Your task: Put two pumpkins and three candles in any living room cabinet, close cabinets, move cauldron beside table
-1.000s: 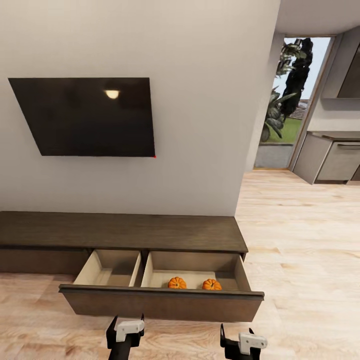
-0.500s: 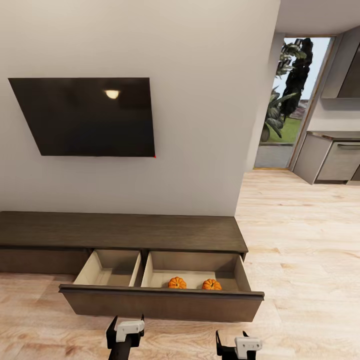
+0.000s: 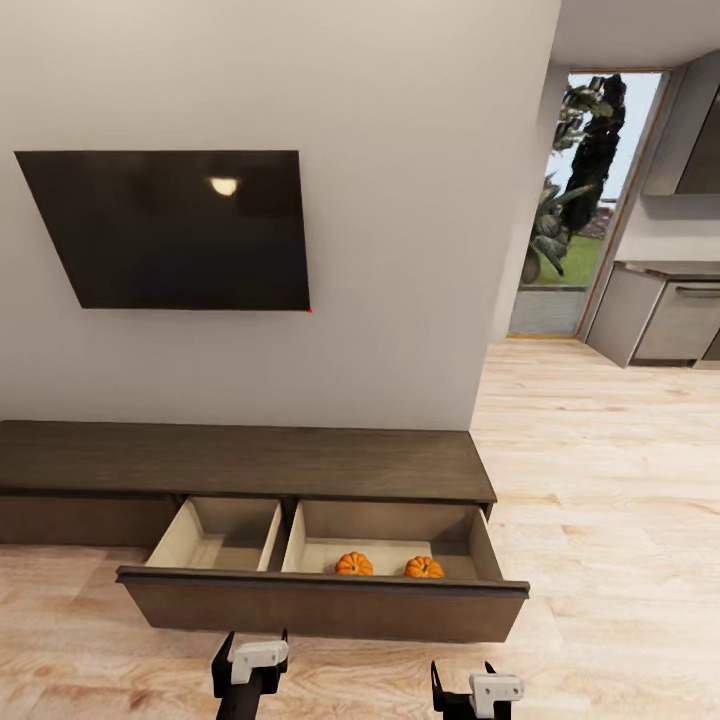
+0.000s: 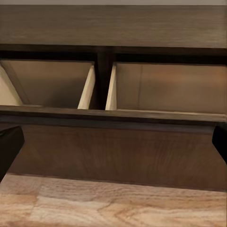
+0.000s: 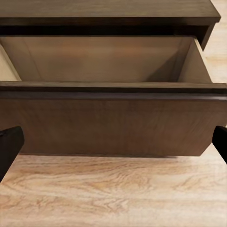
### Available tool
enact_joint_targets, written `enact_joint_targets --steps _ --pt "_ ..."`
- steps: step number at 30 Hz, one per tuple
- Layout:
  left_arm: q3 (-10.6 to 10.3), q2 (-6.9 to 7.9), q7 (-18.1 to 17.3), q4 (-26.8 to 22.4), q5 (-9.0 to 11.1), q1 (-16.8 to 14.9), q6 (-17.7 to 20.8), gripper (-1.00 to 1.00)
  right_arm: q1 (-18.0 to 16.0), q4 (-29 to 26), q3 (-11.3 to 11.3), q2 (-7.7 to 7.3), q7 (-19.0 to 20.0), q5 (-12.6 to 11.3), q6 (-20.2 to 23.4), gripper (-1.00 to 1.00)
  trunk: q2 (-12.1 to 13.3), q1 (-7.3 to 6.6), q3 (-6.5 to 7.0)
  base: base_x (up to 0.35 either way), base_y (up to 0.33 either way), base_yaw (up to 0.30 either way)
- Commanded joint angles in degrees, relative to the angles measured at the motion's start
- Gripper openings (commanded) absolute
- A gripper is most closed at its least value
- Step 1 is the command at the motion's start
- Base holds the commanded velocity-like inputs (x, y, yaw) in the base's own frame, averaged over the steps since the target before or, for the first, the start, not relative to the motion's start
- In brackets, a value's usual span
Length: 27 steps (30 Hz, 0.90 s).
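1. The left gripper [image 3: 249,662] and right gripper [image 3: 470,690] hang low in the head view, just in front of the pulled-out drawer [image 3: 322,606] of the cabinet [image 3: 240,462]; both have their fingers spread apart and empty, the dark fingertips [image 4: 9,147] sitting at the edges of each wrist view.
2. Two pumpkins [image 3: 354,565] lie side by side in the drawer's right compartment, close behind its front panel, which stands between them and the grippers.
3. The left compartment [image 3: 215,535] is pale wood, split from the right by a divider [image 4: 99,87].
4. A dark television [image 3: 175,230] hangs on the white wall [image 3: 400,250] above the cabinet.
5. Light wood floor [image 3: 590,500] runs to the right toward a glass door [image 3: 580,200] with plants outside and grey kitchen units [image 3: 665,315].
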Motion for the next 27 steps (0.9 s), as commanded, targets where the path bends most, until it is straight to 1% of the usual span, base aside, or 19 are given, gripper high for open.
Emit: enact_joint_targets --steps 1,3,5,6,8,9,11,12,13,14,17,22,27 --pt "-0.5 0.01 0.5 0.0 0.2 -0.1 -0.2 1.0 -0.1 0.0 0.5 -0.05 -0.4 -0.3 -0.2 1.0 -0.4 0.22 -0.24 0.0 0.0 0.0" --pt "-0.5 0.02 0.5 0.0 0.2 -0.1 -0.2 1.0 -0.1 -0.1 0.4 -0.01 -0.5 -0.4 -0.2 1.0 -1.3 0.66 -0.6 0.0 0.0 0.0" --pt "-0.5 0.02 0.5 0.0 0.2 -0.1 -0.2 1.0 -0.1 -0.1 -0.2 0.0 -0.6 -0.5 -0.5 1.0 -2.1 1.1 -0.96 0.0 0.0 0.0" --pt "-0.5 0.02 0.5 0.0 0.2 -0.1 -0.2 1.0 -0.1 -0.1 -1.5 0.03 -0.6 -0.5 -1.2 1.0 -2.5 1.32 -1.14 0.0 0.0 0.0" --pt "-0.5 -0.01 0.5 0.1 0.2 -0.1 -0.2 1.0 -0.1 -0.1 -3.3 0.12 -0.6 -0.6 -2.1 1.0 -3.3 1.76 -1.5 0.0 0.0 0.0" --pt "-0.5 -0.01 0.6 0.1 0.2 -0.1 -0.2 1.0 -0.1 -0.1 -4.8 0.16 -0.5 -0.6 -2.7 1.0 -3.7 1.98 -1.68 0.0 0.0 0.0" --pt "-0.7 0.0 0.6 0.1 0.1 -0.1 -0.2 1.0 -0.1 -0.1 -6.2 0.15 -0.5 -0.6 -3.2 1.0 -4.5 2.42 -2.04 0.0 0.0 0.0" --pt "-1.2 0.01 0.6 0.1 -0.7 -0.1 -0.2 1.0 -0.1 -0.1 -6.7 0.13 -0.5 -0.6 -3.5 1.0 -4.9 2.64 -2.22 0.0 0.0 0.0" --pt "-1.5 0.01 0.7 0.1 -1.3 -0.1 -0.2 1.0 -0.1 -0.1 -6.9 0.13 -0.5 -0.7 -3.6 1.0 -5.3 2.86 -2.4 0.0 0.0 0.0" --pt "-2.1 -0.01 0.8 0.1 -2.6 -0.1 -0.2 1.0 -0.1 -0.1 -7.2 0.12 -0.4 -0.6 -3.7 1.0 -5.7 3.08 -2.57 0.0 0.0 0.0" --pt "-2.6 -0.04 0.9 0.1 -4.4 -0.1 -0.1 1.0 -0.1 -0.1 -7.5 0.21 -0.4 -0.7 -3.8 1.0 -6.9 3.74 -3.11 0.0 0.0 0.0" --pt "-2.9 -0.06 0.9 0.1 -5.5 -0.1 0.0 1.0 -0.3 -0.2 -7.4 0.54 -0.3 0.0 -3.6 1.0 -8.9 4.84 -4.01 0.0 0.0 0.0" --pt "-3.1 -0.08 0.9 0.1 -5.7 -0.1 0.4 1.0 -0.7 -0.2 -6.9 1.07 -0.2 0.4 -3.4 1.0 -10.9 5.93 -4.91 0.0 0.0 0.0"
